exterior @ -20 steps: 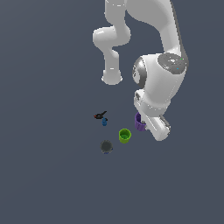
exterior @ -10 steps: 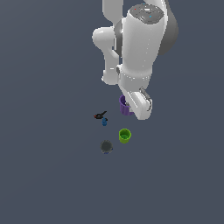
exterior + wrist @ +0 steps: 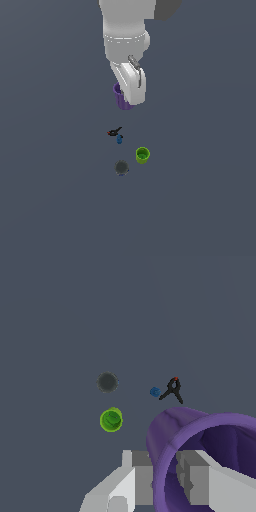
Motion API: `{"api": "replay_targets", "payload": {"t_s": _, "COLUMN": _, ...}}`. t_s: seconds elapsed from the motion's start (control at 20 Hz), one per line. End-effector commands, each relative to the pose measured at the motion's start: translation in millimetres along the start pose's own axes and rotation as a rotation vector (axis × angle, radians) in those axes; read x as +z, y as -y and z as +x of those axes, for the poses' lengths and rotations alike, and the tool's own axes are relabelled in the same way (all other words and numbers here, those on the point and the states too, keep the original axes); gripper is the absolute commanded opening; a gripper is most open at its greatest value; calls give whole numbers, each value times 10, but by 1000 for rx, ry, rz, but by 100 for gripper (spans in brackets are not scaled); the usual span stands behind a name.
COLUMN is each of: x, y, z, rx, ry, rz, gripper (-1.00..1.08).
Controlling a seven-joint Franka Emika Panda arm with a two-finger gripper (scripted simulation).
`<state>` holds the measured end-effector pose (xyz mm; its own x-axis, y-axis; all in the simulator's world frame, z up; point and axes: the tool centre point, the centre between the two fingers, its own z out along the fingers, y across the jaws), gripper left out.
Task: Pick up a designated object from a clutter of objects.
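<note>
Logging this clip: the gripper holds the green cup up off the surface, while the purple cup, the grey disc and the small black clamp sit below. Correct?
Not quite: the cups are swapped. The wrist view shows the gripper clamped on the purple cup; the green cup sits below with the grey disc and black clamp.

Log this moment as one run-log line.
hand: shut on purple cup, lifted | green cup, grey round thing: on floor
</note>
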<state>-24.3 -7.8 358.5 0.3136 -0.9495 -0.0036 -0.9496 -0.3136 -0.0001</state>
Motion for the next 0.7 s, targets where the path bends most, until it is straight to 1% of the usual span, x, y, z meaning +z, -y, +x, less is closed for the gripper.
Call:
{"api": "replay_targets", "payload": {"t_s": 0.0, "x": -217, "y": -119, "z": 144, "rx": -1, "ry": -1, "rz": 0, "gripper": -100}}
{"api": "replay_targets", "payload": {"t_s": 0.3, "x": -615, "y": -319, "z": 420, "rx": -1, "ry": -2, "rz": 1, "gripper": -100}}
{"api": "replay_targets", "payload": {"t_s": 0.65, "x": -849, "y": -419, "z": 577, "rx": -3, "ry": -3, "rz": 1, "gripper": -100}}
